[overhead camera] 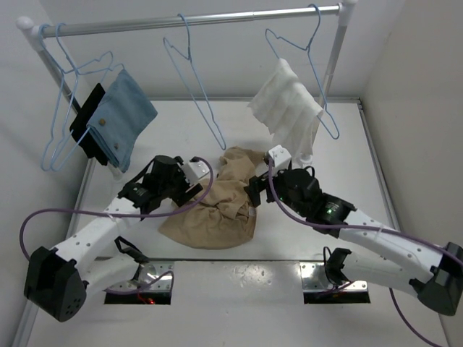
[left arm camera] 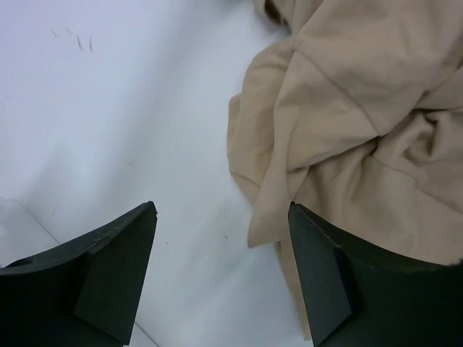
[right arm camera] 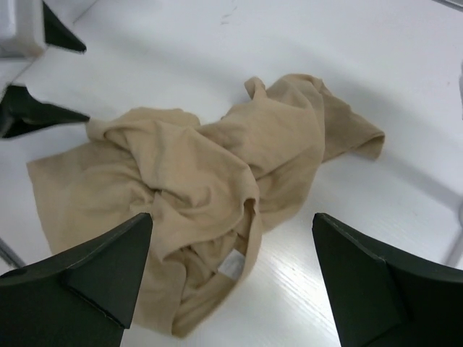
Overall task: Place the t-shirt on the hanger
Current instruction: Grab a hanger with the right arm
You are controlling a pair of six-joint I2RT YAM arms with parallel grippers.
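T-shirt [overhead camera: 217, 206] lies crumpled on the table [overhead camera: 347, 159] between left gripper [left arm camera: 221, 210] and right gripper [right arm camera: 231, 217], both with jaws apart and empty. Soft, light cotton, likely to sag and bunch; best pinched at the collar [right arm camera: 252, 224] beside the label [right arm camera: 230, 266].

Two white-and-black robot arms with purple cables.
Left arm [overhead camera: 94, 235] and right arm [overhead camera: 383, 242]: white link shells, black joints and bases, a purple cable [overhead camera: 72, 212] along each, white camera block [overhead camera: 194, 168] at each wrist, small green light [overhead camera: 331, 211] on the right one; fingers [left arm camera: 116, 275] dark, matte, wedge-shaped.
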